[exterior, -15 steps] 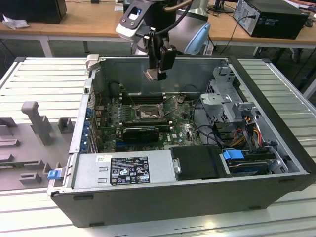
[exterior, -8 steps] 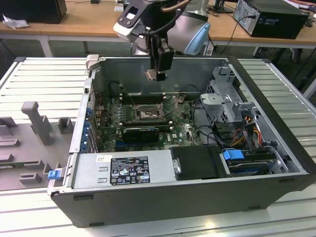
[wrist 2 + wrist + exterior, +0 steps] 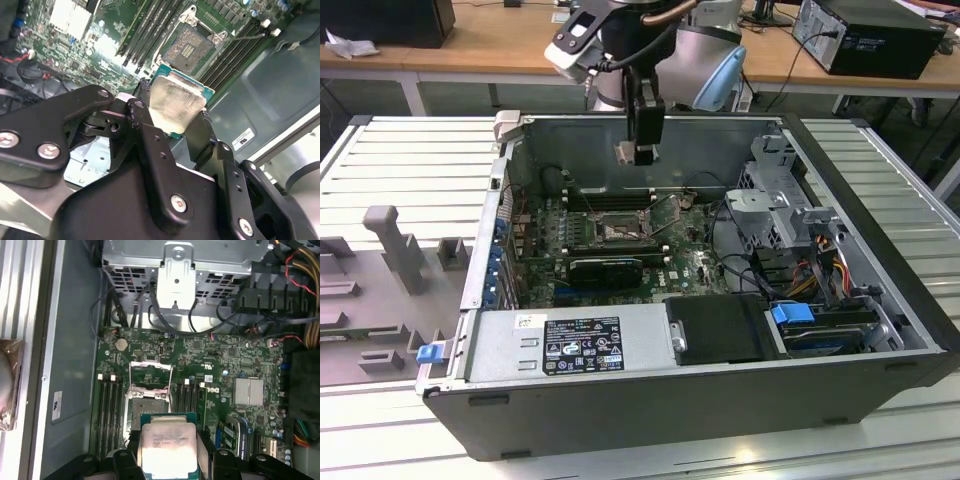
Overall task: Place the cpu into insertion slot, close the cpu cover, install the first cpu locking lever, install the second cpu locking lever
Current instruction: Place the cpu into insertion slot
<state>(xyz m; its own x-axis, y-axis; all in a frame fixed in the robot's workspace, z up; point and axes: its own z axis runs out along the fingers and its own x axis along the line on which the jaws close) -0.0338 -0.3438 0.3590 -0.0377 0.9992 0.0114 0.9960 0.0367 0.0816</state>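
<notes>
My gripper (image 3: 642,152) hangs above the open computer case, over the rear part of the green motherboard (image 3: 690,270). It is shut on the cpu (image 3: 175,102), a flat square chip with a silver-grey top, held by its edges between the black fingers (image 3: 142,90). In the first wrist view the cpu (image 3: 167,442) sits just short of the insertion slot (image 3: 145,407), well above it. The insertion slot (image 3: 189,48) lies bare with its greyish pin field showing. The cpu cover (image 3: 150,364) stands flipped open at the slot's far side. The slot (image 3: 618,232) is below and slightly in front of the gripper.
Long black memory slots (image 3: 107,410) flank the socket on both sides. A black expansion card (image 3: 605,268) lies in front of it. A metal drive cage (image 3: 770,200) with cables is on the exterior view's right, and the power supply (image 3: 570,345) is along the front wall.
</notes>
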